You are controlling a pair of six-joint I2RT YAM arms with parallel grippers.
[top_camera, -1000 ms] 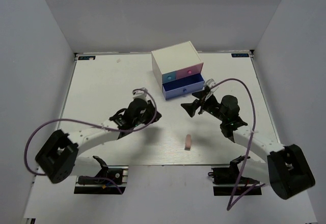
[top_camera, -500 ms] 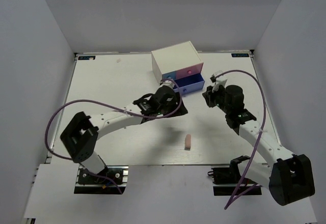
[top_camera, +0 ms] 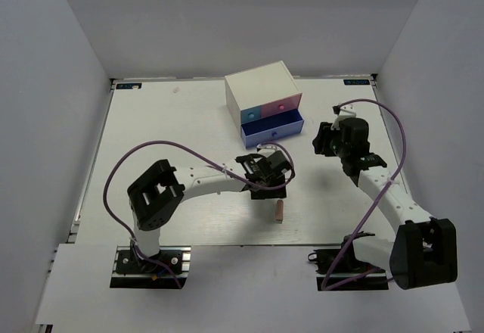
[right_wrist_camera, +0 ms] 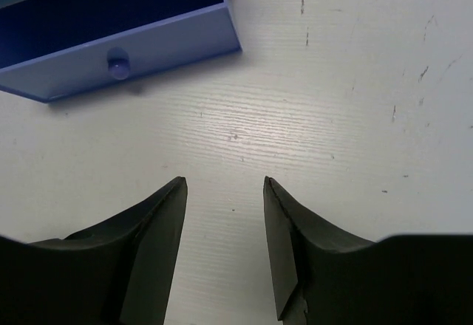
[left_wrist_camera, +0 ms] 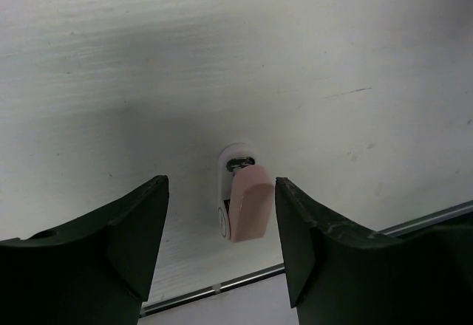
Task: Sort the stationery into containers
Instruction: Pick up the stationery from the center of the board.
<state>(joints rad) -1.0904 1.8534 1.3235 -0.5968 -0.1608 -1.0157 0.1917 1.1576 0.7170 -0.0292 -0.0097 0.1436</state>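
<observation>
**A:** Left gripper [top_camera: 272,185]?

**B:** Parted, holding nothing. Hovering well out in front of the white-topped box [top_camera: 261,91], on the side of its drawer fronts.

**A:** And the pinkish-beige mini stapler?

**B:** Even farther out from the box, roughly straight ahead of the periwinkle drawer [top_camera: 272,129], lying on the table [top_camera: 166,129]. In the left wrist view, framed in the gap between the two fingers [left_wrist_camera: 133,221] and touching neither. Its own small white oval base shows there.

**A:** Right gripper [top_camera: 324,140]?

**B:** Also parted, also empty. Just to the right of the box, about level with the periwinkle drawer, above bare table.

**A:** State of the box itself?

**B:** Periwinkle drawer pulled out at the bottom, knob [right_wrist_camera: 118,63] facing forward. Inside too dark in the right wrist view to tell any contents. Above it, light blue front [top_camera: 249,113] and pink front [top_camera: 280,107] side by side, both flush with the box.
</observation>
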